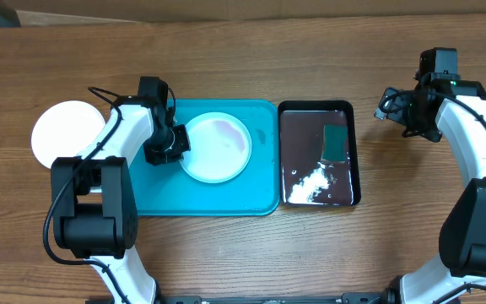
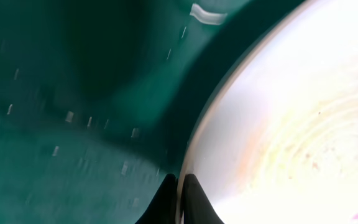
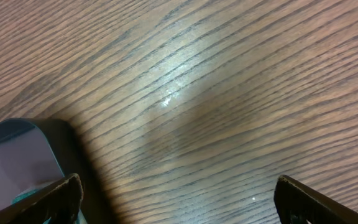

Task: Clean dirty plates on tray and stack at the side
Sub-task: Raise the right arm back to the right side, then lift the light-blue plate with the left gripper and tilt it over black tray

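A pale plate [image 1: 218,150] with faint reddish-brown smears lies in the teal tray [image 1: 226,198]. My left gripper [image 1: 175,145] is shut on that plate's left rim. In the left wrist view the two black fingers [image 2: 180,186] pinch the thin rim of the plate [image 2: 291,124] just above the tray floor [image 2: 73,112]. A white plate [image 1: 64,131] lies on the table to the left of the tray. My right gripper [image 1: 397,108] is open and empty over bare wood right of the black tray; its fingers [image 3: 176,193] are wide apart.
A glossy black tray [image 1: 348,152] stands right of the teal tray and holds a green sponge [image 1: 335,142], with white glare on its floor; its corner shows in the right wrist view [image 3: 17,155]. The table is wood.
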Tool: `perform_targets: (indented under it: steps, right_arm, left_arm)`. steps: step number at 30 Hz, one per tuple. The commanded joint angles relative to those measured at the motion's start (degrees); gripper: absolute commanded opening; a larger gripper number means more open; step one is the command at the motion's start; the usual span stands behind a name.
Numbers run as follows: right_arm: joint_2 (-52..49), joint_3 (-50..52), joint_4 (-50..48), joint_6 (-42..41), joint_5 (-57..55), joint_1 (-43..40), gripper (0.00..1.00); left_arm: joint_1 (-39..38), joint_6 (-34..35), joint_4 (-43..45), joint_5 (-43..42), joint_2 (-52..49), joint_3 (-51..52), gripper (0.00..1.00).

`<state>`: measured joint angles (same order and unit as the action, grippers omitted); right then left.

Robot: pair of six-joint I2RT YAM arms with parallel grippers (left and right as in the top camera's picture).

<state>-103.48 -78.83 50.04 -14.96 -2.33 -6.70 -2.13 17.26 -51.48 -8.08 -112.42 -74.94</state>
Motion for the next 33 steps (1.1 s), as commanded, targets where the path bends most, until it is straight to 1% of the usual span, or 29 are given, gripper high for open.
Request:
perform_targets:
  steps: [1,6,10,12,16,22,24,30,33]
  right_arm:
    - [0.44,-0.81,-0.24,-0.09,-0.17,0.09,1.00]
    - [0.44,-0.81,-0.24,-0.09,-0.17,0.09,1.00]
    - [0.44,-0.81,-0.24,-0.09,-0.17,0.09,1.00]
    - [0.44,-0.81,-0.24,-0.09,-0.17,0.09,1.00]
    - [0.44,-0.81,-0.24,-0.09,-0.17,0.09,1.00]
    - [0.44,-0.81,-0.24,-0.09,-0.17,0.09,1.00]
    - [0.44,-0.81,-0.24,-0.09,-0.17,0.09,1.00]
    - [0.44,-0.81,-0.24,-0.09,-0.17,0.09,1.00]
    - [0.44,-0.81,-0.24,-0.09,-0.17,0.09,1.00]
  left_arm:
    - [1.07,-2.32,-4.90,2.67,-0.09,-6.32,0.04]
    - [1.20,-2.80,-10.29,2.60,0.98,-13.97,0.04]
    - [-0.24,-3.54,-12.26,3.23,1.99,-18.51,0.04]
    - [-1.81,-3.54,-12.92,4.92,2.38,-20.11,0.04]
    - [-6.84,-1.97,-14.34,11.52,2.97,-23.17,0.04]
    - [-15.63,-1.73,-15.06,17.51,3.17,-28.68,0.04]
    - [-18.91,-0.31,-16.39,21.88,3.17,-31.63,0.04]
    - [-26.14,-0.33,-17.66,24.74,3.17,-37.70,0.04]
    - [-30.69,-0.35,-17.22,30.75,3.17,-38.38,0.04]
